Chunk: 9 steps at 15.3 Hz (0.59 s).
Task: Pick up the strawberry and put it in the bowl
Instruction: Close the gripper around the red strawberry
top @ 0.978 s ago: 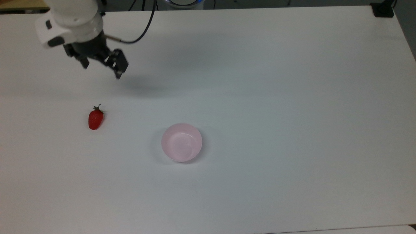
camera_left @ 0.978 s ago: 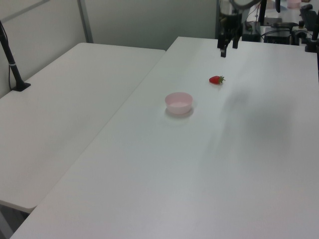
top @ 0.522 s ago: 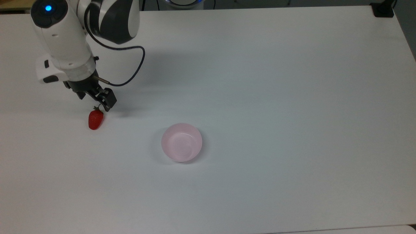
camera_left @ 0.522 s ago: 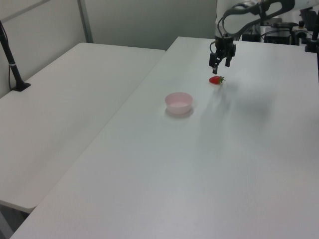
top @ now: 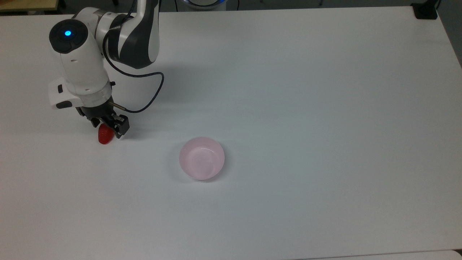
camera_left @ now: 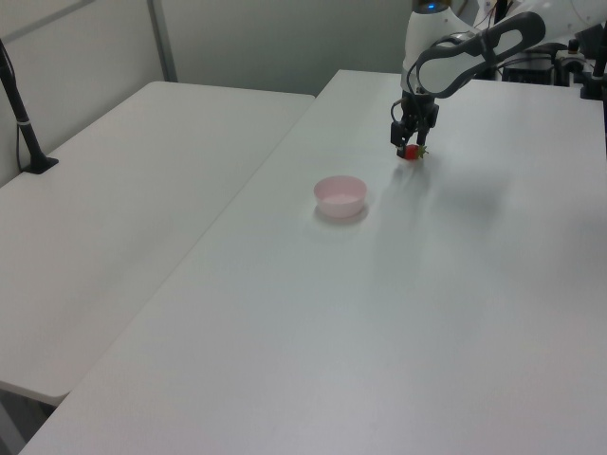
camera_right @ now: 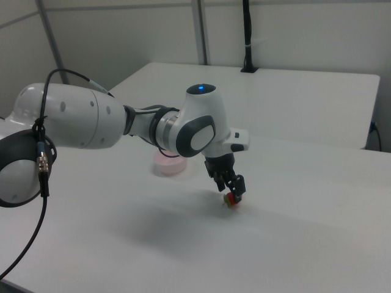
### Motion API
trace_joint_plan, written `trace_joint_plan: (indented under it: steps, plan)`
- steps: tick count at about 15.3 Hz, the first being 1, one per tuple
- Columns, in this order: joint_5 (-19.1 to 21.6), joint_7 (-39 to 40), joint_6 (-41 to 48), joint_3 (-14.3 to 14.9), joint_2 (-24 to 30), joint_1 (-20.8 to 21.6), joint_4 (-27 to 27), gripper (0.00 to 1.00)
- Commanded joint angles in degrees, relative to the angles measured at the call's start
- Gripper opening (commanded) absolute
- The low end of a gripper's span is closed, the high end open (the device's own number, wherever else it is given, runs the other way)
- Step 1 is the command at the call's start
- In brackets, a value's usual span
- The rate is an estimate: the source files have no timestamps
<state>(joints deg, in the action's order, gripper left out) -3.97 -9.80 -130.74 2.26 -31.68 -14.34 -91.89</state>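
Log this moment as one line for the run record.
stage: grasp approach | end effector: down at small red strawberry, straddling it, open | strawberry: on white table | pale pink round bowl: empty

White arm [top: 81,68]; black claw [top: 108,127].

A smooth, matt white laminate-looking table [top: 288,90] carries a small round pale pink bowl [top: 201,157] of glossy, slightly translucent plastic. The small bright red strawberry [top: 104,137] has a faintly shiny skin. The robot arm's shell [camera_right: 73,116] looks like smooth, glossy white plastic; its black two-finger gripper [top: 108,128] is matt.
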Motion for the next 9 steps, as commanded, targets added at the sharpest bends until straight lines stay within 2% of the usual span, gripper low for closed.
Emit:
trace_joint_plan:
  steps: [1,4,5,9]
  plan:
    - [-2.09,-1.54,-1.36,0.11,-0.57,0.37,0.22,0.57]
    - [-2.88,-0.49,-1.36,0.11,-0.57,0.37,0.22,0.29]
    - [-3.58,0.04,-1.36,0.11,-0.49,0.37,0.22,0.24]
    - [-3.15,-0.39,-0.66,-0.68,2.57,0.63,0.57,0.24]
